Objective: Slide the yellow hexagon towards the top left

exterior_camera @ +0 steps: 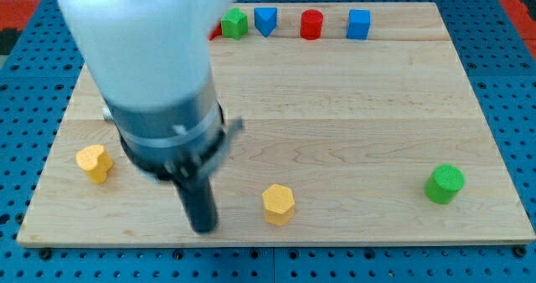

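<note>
The yellow hexagon (278, 203) lies on the wooden board (335, 107) near the view's bottom edge, about midway across. My tip (203, 228) is down at the board to the view's left of the hexagon, with a gap between them, and does not touch it. The arm's white and grey body fills the view's upper left and hides part of the board behind it.
Another yellow block (95, 162) sits at the view's left, left of my tip. A green cylinder (444, 183) is at the right. Along the top edge stand a green block (234, 23), a blue block (265, 20), a red cylinder (311, 23) and a blue cube (358, 23).
</note>
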